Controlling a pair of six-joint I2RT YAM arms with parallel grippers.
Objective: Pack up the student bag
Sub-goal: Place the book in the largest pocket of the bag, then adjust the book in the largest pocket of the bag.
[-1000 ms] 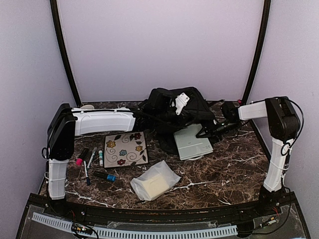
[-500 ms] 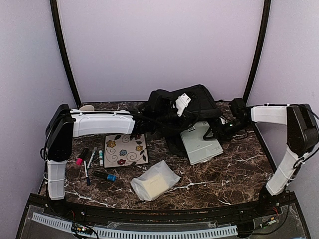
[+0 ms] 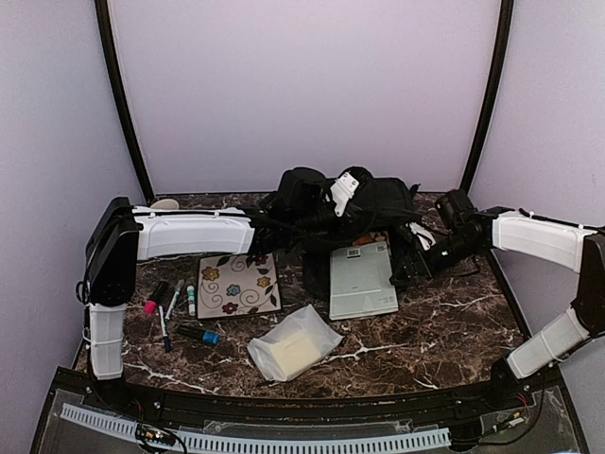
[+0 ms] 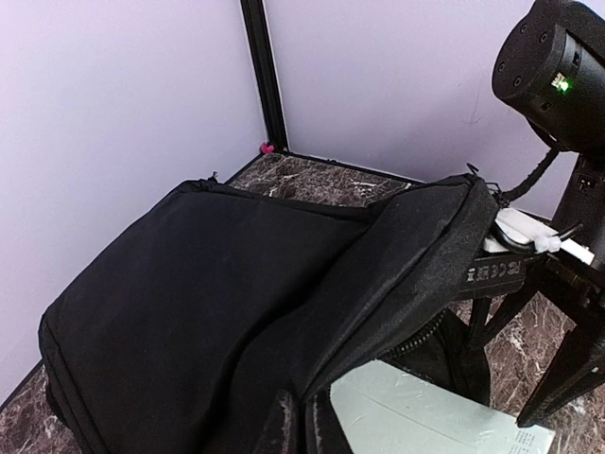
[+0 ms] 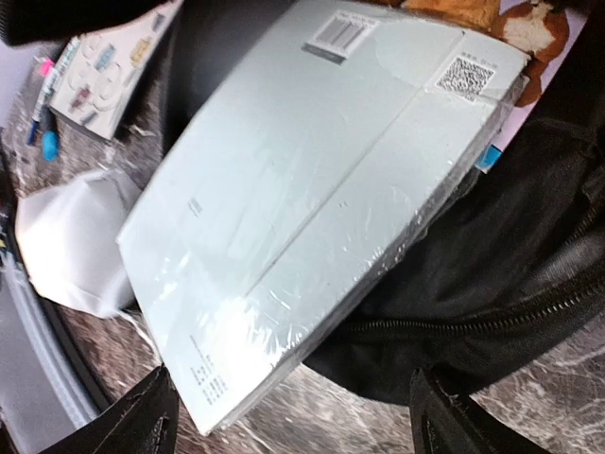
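- Right gripper (image 3: 416,263) is released at the right of the frame. Its jaws are spread wide just beside the right edge of the box (image 3: 362,279) and grip nothing.
- Left gripper (image 4: 288,430) is clenched. From its wrist view it seems to pinch the fabric rim of the bag (image 4: 189,322) and hold the mouth lifted.
- Flat, pale green and shrink-wrapped, the box lies at the centre of the frame. Only its far end reaches the bag's mouth; most of it lies over the bag's open lower side. I judge it barely started in and in need of a push.
- Something brown and white (image 5: 515,24) shows beyond the box's far end; what it is I cannot tell.
- Left of centre, a flowered pad (image 3: 238,284), some pens (image 3: 170,305) and a white packet (image 3: 295,345) lie on the table, apart from the bag. Packing looks early, with most items left.
- In the upper middle of the frame, near the back wall, the bag is black, soft and slumped. Its zip (image 5: 454,320) is open.
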